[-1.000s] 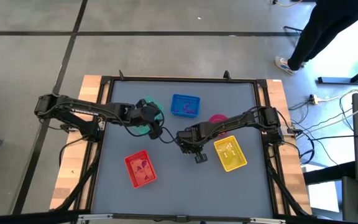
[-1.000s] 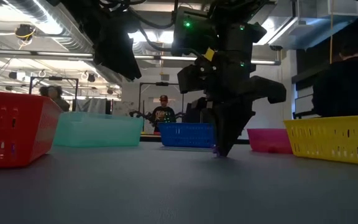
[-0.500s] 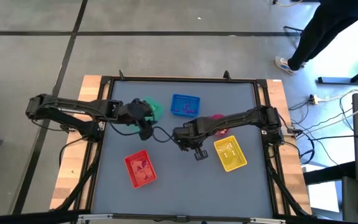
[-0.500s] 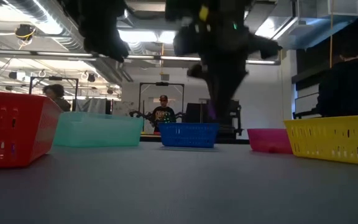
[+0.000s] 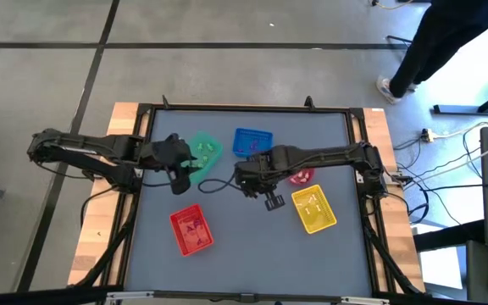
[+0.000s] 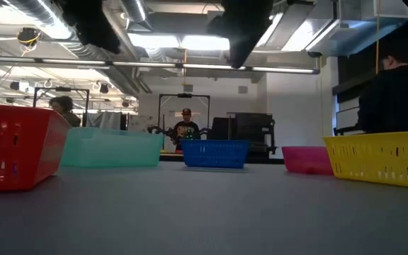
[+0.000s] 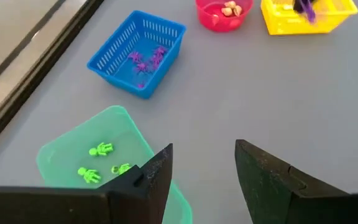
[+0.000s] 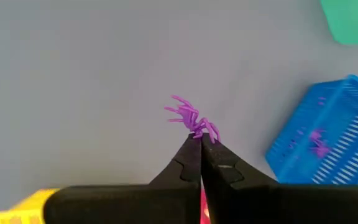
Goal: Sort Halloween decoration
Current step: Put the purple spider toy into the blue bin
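Carrying: a purple spider (image 8: 192, 119) is pinched between the closed tips of the right tool (image 8: 200, 144), raised clear of the bench (image 5: 244, 246) near its middle.
Destination, as judged: the blue basket (image 8: 325, 138), just beside the tool, where other purple spiders (image 7: 145, 59) are already gathered.
Left tool: the left tool (image 7: 202, 163) is held spread with nothing between its fingers, above the near edge of the green tray (image 7: 64, 163).
Sorted so far: green figures (image 7: 97, 162) are seen in the green tray; pale pieces (image 7: 230, 9) in the pink bowl (image 7: 207, 17); some items in the red basket (image 5: 192, 230) and the yellow basket (image 5: 313, 210), too small to be named.
Left to do: the spider is not yet dropped; no loose pieces are seen on the bench, so the task is judged nearly finished.
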